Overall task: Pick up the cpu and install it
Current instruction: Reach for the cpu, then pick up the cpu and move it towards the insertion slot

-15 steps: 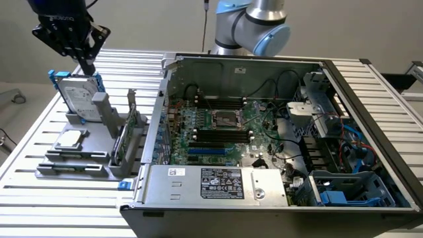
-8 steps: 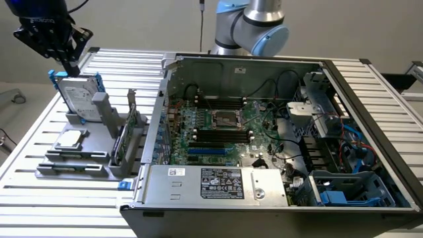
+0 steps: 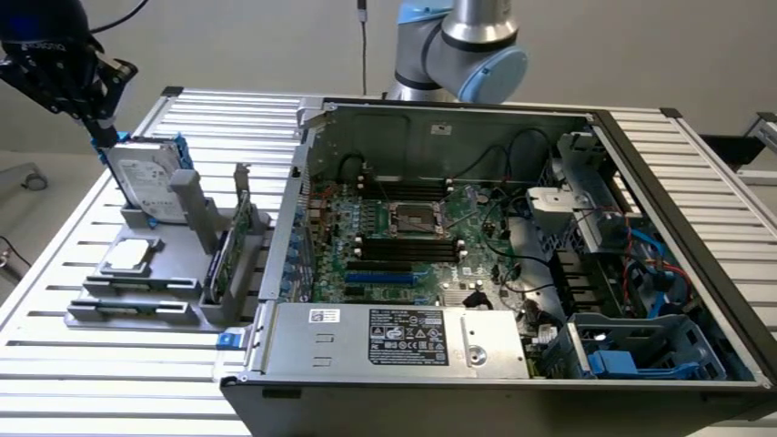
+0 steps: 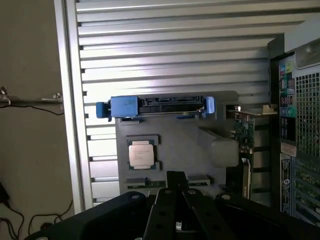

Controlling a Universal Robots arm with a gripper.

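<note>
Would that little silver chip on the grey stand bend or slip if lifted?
The cpu looks flat and stiff, so probably no bending. Its smooth metal top may be slippery. Lying low in the grey holder, it likely offers little edge to grab.

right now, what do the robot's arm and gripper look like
The arm is silver-grey metal tubing with rounded pale blue joint caps. The gripper is matt black and blocky, with small white lettering on its body, narrowing to slim dark fingers. A dark cable runs off above it. Seen from the wrist view, its body is black angular plates with small screws.
</note>
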